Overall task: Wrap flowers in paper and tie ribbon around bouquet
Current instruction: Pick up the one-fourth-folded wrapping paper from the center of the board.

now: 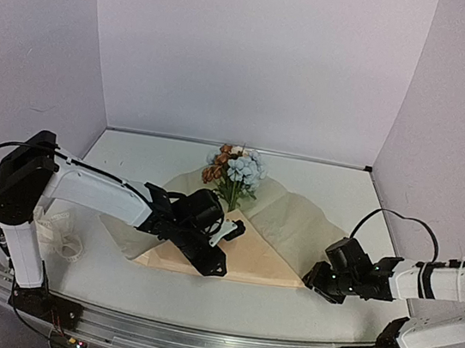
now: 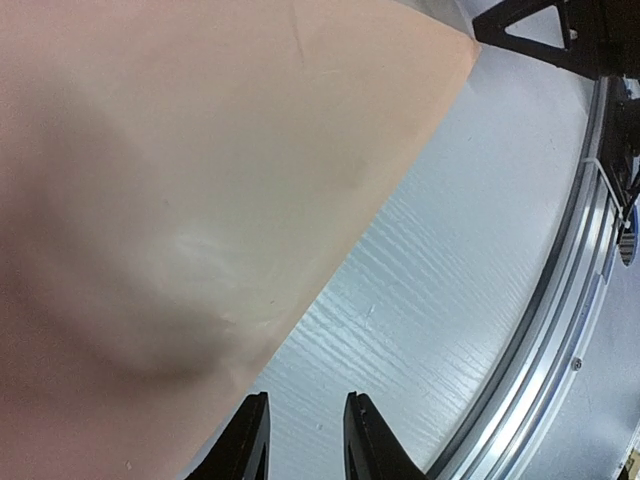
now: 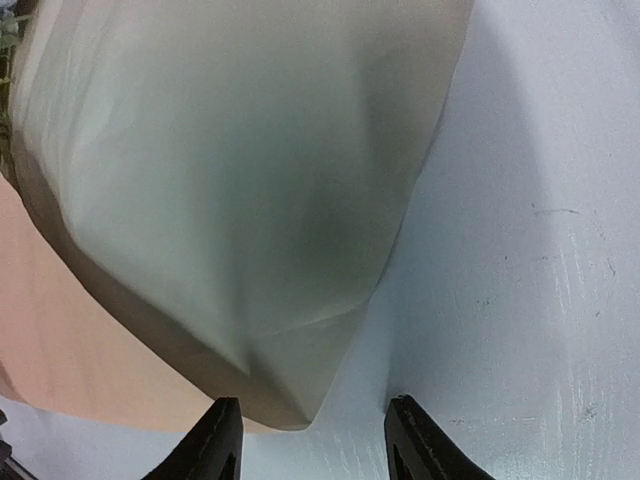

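left gripper (image 2: 306, 402): narrow, empty, at edge of paper (image 2: 200, 150), likely to fold it
right gripper (image 3: 314, 404): wide, aimed at its corner

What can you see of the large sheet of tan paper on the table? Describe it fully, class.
The large tan kraft paper sheet lies on the white table, creased and billowed, not flat. Its near middle shows a peach-tan triangle; pale grey-cream parts swell on either side. The bunch of blue and brown-orange flowers rests on its far middle.
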You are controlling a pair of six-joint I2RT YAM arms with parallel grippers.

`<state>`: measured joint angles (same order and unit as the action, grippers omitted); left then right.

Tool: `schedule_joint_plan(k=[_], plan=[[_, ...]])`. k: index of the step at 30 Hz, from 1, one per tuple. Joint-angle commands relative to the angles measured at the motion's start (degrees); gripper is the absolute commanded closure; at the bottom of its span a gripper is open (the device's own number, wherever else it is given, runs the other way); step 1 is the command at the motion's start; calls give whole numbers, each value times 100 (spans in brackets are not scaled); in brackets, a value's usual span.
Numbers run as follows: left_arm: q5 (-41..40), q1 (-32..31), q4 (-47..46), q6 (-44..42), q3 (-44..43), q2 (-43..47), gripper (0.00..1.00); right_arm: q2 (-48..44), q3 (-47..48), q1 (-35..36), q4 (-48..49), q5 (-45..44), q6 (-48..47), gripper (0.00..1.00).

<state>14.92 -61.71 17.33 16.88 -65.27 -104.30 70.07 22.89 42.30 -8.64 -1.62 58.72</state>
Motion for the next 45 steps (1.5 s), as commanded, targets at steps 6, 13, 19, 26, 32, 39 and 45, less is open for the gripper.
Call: schedule_joint_plan(k=[6,13,19,26,32,39,45], plan=[[470,-52,-572,-613,-825,-743,74,-304,-284,171,-702,-421,414,50],[339,-52,-723,-639,-891,-1121,75,-477,-233,328,-916,-212,564,48],[167,-53,-773,-604,-863,-1238,75,-227,-42,408,-658,99,633,47],[125,-55,-809,-554,-775,-1277,75,77,23,448,-225,113,857,46],[150,-52,-836,-518,-741,-1313,75,163,-4,491,9,111,1177,46],[172,-51,-862,-488,-733,-1338,76,156,-150,530,304,7,1622,50],[206,-48,-885,-483,-731,-1359,76,119,-233,536,445,-118,1665,54]])
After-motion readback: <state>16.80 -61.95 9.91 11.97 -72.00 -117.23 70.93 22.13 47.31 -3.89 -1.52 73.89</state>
